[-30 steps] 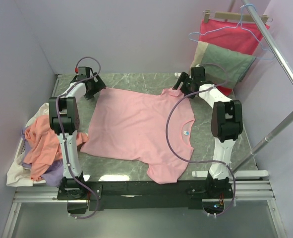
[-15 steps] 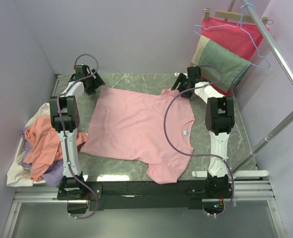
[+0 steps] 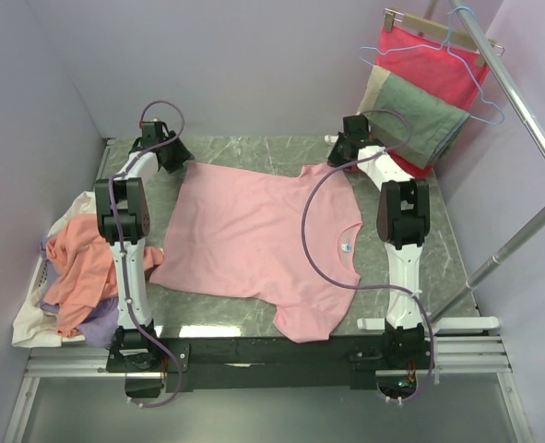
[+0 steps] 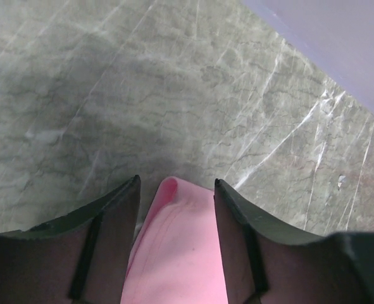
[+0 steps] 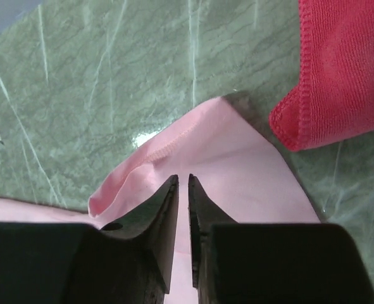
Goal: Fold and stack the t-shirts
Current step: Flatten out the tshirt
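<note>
Right hand [image 5: 181, 182] above pink t-shirt [image 5: 243, 161], nearly shut and empty

White-and-black arms [image 3: 130, 277], lilac cables [image 3: 302, 227]

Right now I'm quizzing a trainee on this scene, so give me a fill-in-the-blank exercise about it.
The short-sleeved cotton t-shirt spread flat on the grey marbled table is light ____.
The heap of salmon-orange, white and lilac shirts lies beside the table's ____ edge.
Beside the right gripper, nearly closed above the t-shirt's sleeve, is a ____ cloth with a stitched hem.
Missing words: pink; left; red.
</note>
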Controlling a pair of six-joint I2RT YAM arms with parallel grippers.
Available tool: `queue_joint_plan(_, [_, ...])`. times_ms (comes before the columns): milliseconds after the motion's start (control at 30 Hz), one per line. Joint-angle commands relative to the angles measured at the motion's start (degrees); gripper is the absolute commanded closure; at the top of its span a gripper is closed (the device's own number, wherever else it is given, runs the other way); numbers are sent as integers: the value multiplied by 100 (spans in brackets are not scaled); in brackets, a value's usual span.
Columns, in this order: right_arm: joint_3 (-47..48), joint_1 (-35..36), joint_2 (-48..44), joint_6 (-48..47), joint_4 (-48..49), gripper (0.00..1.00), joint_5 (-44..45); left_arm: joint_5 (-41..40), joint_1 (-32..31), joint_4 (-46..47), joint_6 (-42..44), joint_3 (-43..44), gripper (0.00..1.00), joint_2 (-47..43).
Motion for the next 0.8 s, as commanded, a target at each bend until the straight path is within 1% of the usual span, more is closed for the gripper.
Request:
queue_joint_plan(0, [386, 36, 201, -165, -193, 82, 252, 159, -26, -301, 112, 171, 44, 334])
queue_joint_plan(33, [403, 27, 219, -165, -220, 84, 252, 185, -17, -284, 120, 162, 48, 334])
queue_joint_plan(100, [447, 36, 219, -200, -281, 90, 287, 185, -17, -292, 138, 153, 47, 343])
queue_joint_plan(133, [456, 36, 211, -218, -308, 89, 287, 194, -17, -292, 147, 153, 47, 334])
queue_joint_plan(167, [413, 36, 184, -244, -308, 84, 287, 194, -17, -257, 147, 101, 44, 299])
queue_joint_plan(200, [369, 36, 115, -262, -290, 74, 418, 185, -17, -222, 156, 65, 41, 273])
queue_joint_plan(233, [316, 36, 62, -279, -255, 68, 480, 168, -17, -196, 147, 30, 35, 238])
queue_joint_plan(267, [185, 36, 18, -279, -194, 57, 568, 141, -17, -152, 156, -31, 26, 194])
queue_joint_plan(300, [140, 36, -52, -288, -159, 44, 682, 141, -9, -134, 164, -49, 23, 185])
queue_joint_plan(333, [105, 36, -79, -314, -141, 41, 752, 167, 9, -125, 164, -41, 18, 176])
queue_joint_plan(400, [209, 27, 8, -393, -219, 34, 867, 194, 27, -117, 138, -32, 16, 185])
queue_joint_plan(500, [648, -34, 280, -394, -457, 33, 771, 281, 62, -81, 112, -14, 16, 229])
queue_joint_plan(600, [1079, -69, 517, -376, -668, 32, 710, 360, 79, -46, 77, -5, 18, 281])
queue_joint_plan(633, [1367, -96, 579, -359, -764, 32, 709, 387, 71, -37, 77, 3, 19, 290])
queue_joint_plan(700, [1563, -122, 789, -341, -940, 31, 613, 440, 79, -63, 68, 30, 20, 351])
queue_joint_plan(733, [1886, -157, 886, -306, -1002, 31, 552, 475, 79, -55, 59, 47, 21, 369])
queue_joint_plan(767, [2124, -201, 1018, -297, -1307, 31, 481, 510, 79, -55, 50, 47, 21, 387])
